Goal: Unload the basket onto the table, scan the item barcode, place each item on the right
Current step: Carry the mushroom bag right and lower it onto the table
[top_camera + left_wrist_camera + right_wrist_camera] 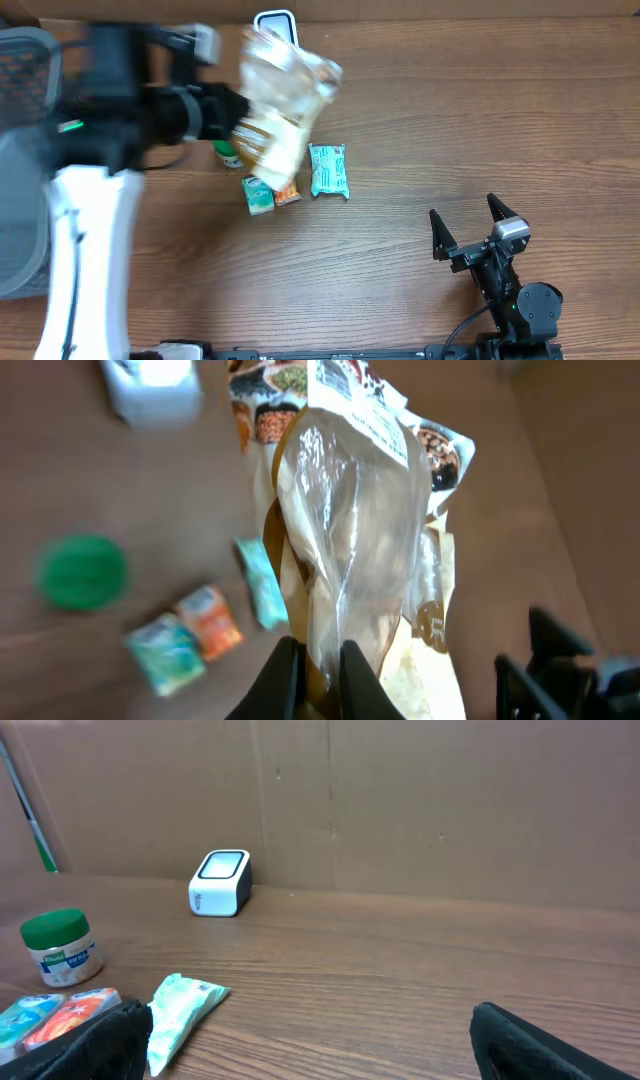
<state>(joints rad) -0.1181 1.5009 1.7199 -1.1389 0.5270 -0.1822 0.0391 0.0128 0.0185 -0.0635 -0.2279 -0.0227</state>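
My left gripper (312, 670) is shut on the lower edge of a clear and tan bag of mixed grains (350, 530). In the overhead view the bag (282, 100) is blurred and hangs above the table, just in front of the white scanner (275, 24), held by the left gripper (232, 112). The scanner (220, 882) stands by the back wall and also shows blurred in the left wrist view (150, 385). My right gripper (468, 225) rests near the front right, open and empty, with its fingers wide apart (310, 1040).
A green-lidded jar (228, 153), a teal packet (328, 170), a small orange packet (287, 195) and a small green-blue packet (258, 195) lie under and beside the bag. A grey basket (20, 150) stands at the left edge. A cardboard wall (400, 800) closes the back.
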